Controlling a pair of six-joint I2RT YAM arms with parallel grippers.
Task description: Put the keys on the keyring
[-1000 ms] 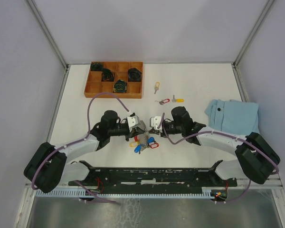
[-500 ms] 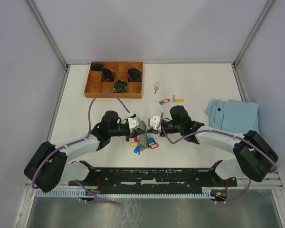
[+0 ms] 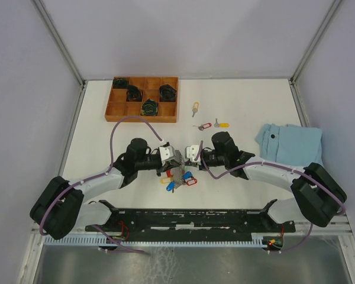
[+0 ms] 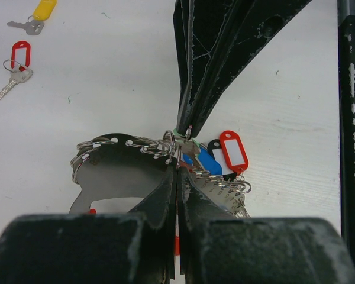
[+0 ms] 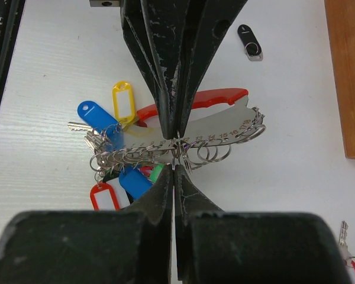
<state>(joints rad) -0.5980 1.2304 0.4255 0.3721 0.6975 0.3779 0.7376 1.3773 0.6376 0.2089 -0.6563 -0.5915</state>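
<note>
The keyring (image 3: 181, 176) lies at the table's middle: a grey metal band (image 5: 225, 133) lined with rings, a red curved strap (image 5: 219, 97), and blue, red, yellow and green tags. My left gripper (image 3: 176, 161) and right gripper (image 3: 185, 158) meet tip to tip over it. In the right wrist view the right gripper (image 5: 174, 167) is shut on a small ring of the band, and the left fingers (image 5: 165, 89) pinch the same spot from above. The left gripper (image 4: 177, 171) is shut at the band's edge. Three loose keys lie further back: yellow tag (image 3: 195, 108), red tag (image 3: 203, 126), yellow tag (image 3: 222, 125).
A wooden compartment tray (image 3: 123, 109) holding black coiled items stands at the back left. A folded blue cloth (image 3: 290, 145) lies at the right. A small black fob (image 5: 249, 41) lies near the keyring. A black rail (image 3: 189, 219) runs along the near edge.
The right gripper has stayed in place at the left gripper. The keyring and the loose keys have stayed where they were.
</note>
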